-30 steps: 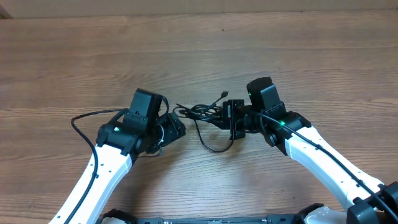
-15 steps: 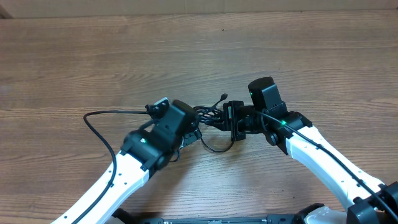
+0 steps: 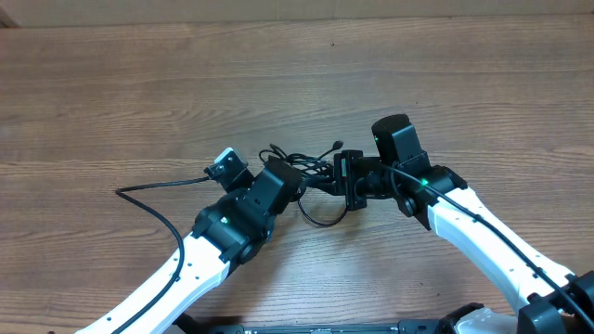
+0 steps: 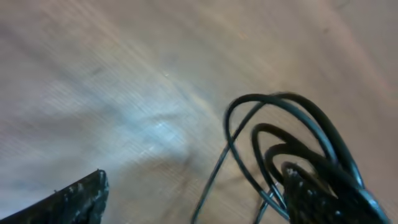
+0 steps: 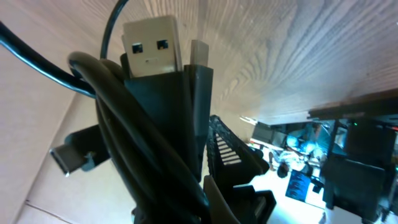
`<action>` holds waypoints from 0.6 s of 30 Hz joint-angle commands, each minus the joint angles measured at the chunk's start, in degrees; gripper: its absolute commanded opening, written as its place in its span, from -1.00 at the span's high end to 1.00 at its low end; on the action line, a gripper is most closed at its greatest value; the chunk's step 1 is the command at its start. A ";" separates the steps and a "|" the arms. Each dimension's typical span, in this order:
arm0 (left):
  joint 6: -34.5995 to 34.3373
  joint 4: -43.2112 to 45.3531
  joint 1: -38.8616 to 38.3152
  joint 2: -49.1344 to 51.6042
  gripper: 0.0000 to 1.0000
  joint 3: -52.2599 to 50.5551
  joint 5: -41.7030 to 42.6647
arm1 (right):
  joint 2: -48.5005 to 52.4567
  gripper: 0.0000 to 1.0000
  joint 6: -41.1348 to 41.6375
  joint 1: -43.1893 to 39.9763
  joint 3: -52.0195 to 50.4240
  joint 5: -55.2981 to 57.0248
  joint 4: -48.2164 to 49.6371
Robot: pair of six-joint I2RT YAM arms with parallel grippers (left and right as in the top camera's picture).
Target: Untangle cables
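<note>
The cables (image 3: 311, 170) hang as a thin black tangle above the middle of the wooden table, with one loop (image 3: 320, 220) trailing toward me and a plug end (image 3: 332, 144) sticking out behind. My right gripper (image 3: 342, 181) is shut on the right side of the tangle. In the right wrist view the held bundle (image 5: 143, 143) fills the jaws, with a silver USB plug (image 5: 149, 43) pointing up and another plug (image 5: 68, 158) at the left. My left gripper (image 3: 291, 178) stands open at the tangle's left side. In the left wrist view cable loops (image 4: 283, 137) rise beside the right finger (image 4: 320, 199), and one strand crosses the gap.
The left arm's own thicker black cable (image 3: 153, 199) curves out over the wood to the left. Both arms reach in from the near edge. The wooden table (image 3: 297, 74) stretches behind the tangle.
My left arm has swung right and forward, up to the tangle, and its jaws have spread wider. The right gripper has kept its hold and place.
</note>
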 commanded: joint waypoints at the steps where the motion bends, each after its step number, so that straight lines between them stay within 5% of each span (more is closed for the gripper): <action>1: 6.91 8.79 0.31 0.72 -0.95 -2.56 -1.11 | -1.11 0.92 7.91 0.96 1.22 -5.42 0.02; 13: 17.77 38.47 0.39 4.92 -0.99 -12.35 4.92 | -1.11 0.92 7.06 0.98 1.22 -10.40 0.26; 18: 17.92 40.65 1.16 10.91 -0.99 -12.74 4.96 | -1.11 0.93 7.06 0.96 1.22 -10.45 0.39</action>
